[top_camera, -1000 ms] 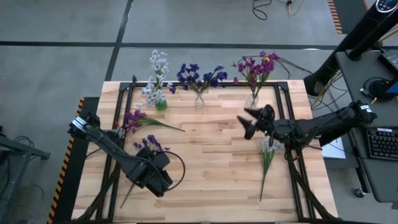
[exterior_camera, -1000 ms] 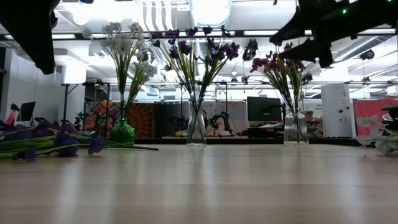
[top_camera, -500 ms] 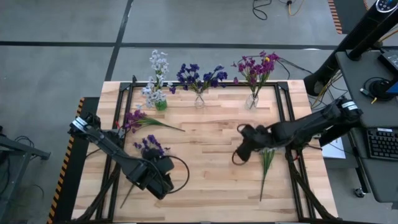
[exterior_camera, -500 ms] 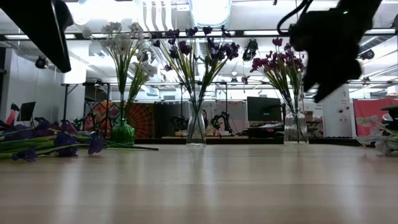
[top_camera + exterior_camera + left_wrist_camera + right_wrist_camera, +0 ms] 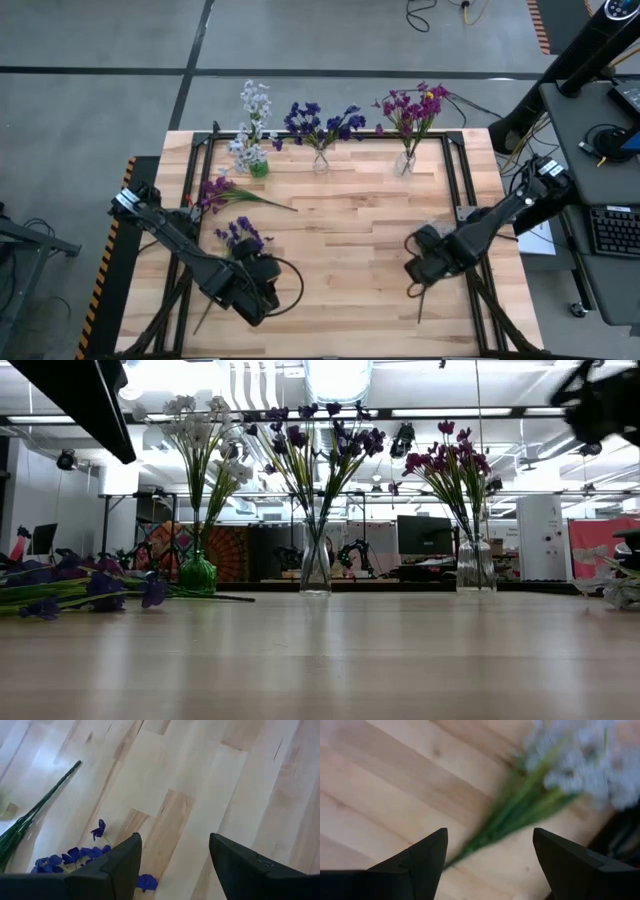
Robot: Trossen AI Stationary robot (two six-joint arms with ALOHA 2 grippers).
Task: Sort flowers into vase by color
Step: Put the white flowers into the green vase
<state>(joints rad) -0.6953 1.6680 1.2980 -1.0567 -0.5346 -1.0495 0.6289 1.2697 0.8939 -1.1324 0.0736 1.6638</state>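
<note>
Lying blossoms-up toward the vases — pale-blue sprig (image 5: 428, 262) beneath the spread, empty right hand (image 5: 420, 270).

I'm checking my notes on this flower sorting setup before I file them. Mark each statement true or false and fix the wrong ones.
1. Three vases stand along the table's far edge. True: a green vase with whitish flowers, a clear middle vase with dark blue ones and a clear right vase with magenta ones.
2. The right gripper holds a magenta sprig. False: its fingers are open and empty above the whitish sprig lying on the table.
3. The left gripper is open. True, near the loose dark blue sprig.
4. No magenta sprig is left on the table. False: one magenta sprig lies at the left side.
</note>
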